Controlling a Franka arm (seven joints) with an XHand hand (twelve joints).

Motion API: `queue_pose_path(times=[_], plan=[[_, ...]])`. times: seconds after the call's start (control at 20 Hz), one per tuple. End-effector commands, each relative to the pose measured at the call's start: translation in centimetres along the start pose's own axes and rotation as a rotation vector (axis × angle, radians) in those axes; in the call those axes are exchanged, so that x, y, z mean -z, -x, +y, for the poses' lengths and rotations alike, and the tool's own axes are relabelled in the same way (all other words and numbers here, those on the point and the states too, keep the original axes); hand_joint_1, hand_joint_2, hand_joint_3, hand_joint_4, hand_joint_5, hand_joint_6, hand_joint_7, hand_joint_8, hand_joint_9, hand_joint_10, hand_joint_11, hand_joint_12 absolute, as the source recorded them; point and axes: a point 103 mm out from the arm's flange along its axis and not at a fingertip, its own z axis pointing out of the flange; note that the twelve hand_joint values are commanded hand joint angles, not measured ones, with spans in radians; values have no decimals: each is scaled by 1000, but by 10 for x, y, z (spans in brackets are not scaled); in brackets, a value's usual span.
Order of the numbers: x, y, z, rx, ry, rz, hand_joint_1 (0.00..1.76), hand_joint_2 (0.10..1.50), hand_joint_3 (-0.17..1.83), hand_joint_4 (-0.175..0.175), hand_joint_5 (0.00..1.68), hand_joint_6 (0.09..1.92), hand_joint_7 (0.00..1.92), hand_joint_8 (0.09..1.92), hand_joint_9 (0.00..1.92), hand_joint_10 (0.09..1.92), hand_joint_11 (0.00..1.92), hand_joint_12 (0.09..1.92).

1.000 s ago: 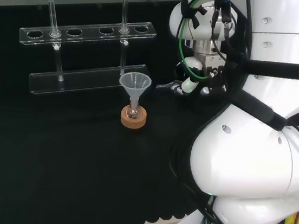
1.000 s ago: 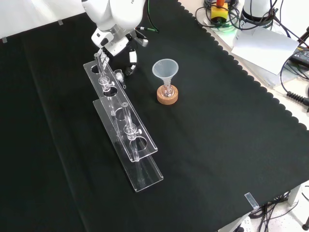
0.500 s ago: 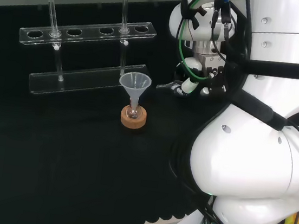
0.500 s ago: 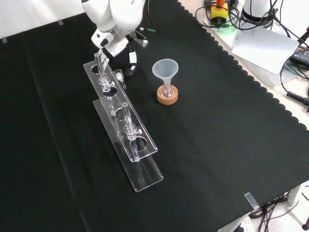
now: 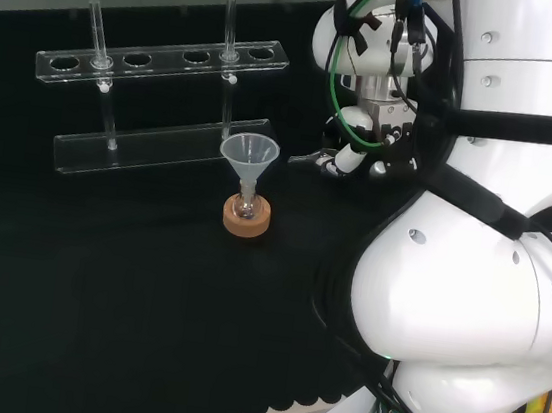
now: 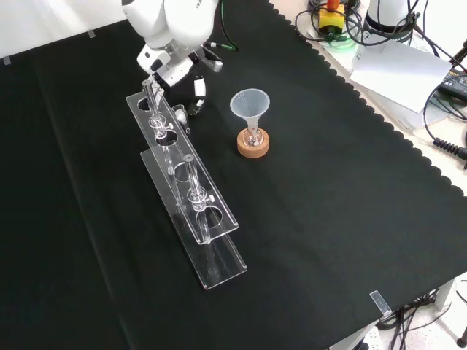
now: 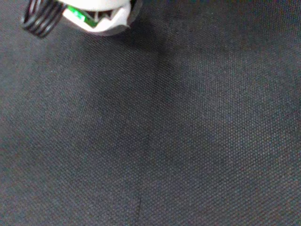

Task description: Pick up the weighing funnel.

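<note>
The hand (image 6: pixel 198 89) hangs low over the cloth beside the far end of the clear tube rack (image 6: pixel 191 197). In the head view the hand (image 5: pixel 350 157) sits just left of the arm's white links. A small clear piece, the weighing funnel (image 6: pixel 178 111), shows at the fingertips, close to the rack's end. Its tip pokes out to the left of the hand in the head view as the weighing funnel (image 5: pixel 307 157). The fingers curl down onto it. The wrist view has a white part of the hand (image 7: pixel 101 16) over bare black cloth.
The big funnel (image 6: pixel 250 106) stands in a small flask on a cork ring (image 6: pixel 253 144), right of the hand in the front view. The rack holds two glass tubes (image 5: pixel 229 30). Cables and papers (image 6: pixel 398 62) lie beyond the cloth's scalloped edge.
The hand has shifted very slightly upward in the head view. Rack, funnel and flask have not moved.
</note>
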Motion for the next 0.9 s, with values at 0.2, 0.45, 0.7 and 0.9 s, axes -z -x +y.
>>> queue_pose_path(times=[0.2, 0.45, 0.7, 0.9], plan=[[-2, -1, 2, 1, -8, -5, 940, 601, 682, -21, 590, 874, 341, 700, 595, 587, 275, 1382], [-2, -1, 5, 0, -13, -6, 937, 603, 684, -10, 636, 900, 340, 700, 595, 587, 274, 1381], [0, -4, 7, -11, -15, -26, 1005, 750, 567, 120, 938, 977, 345, 706, 601, 592, 276, 1382], [4, -4, 7, -28, -30, -49, 1079, 673, 746, 173, 1116, 975, 376, 672, 648, 564, 298, 1358]])
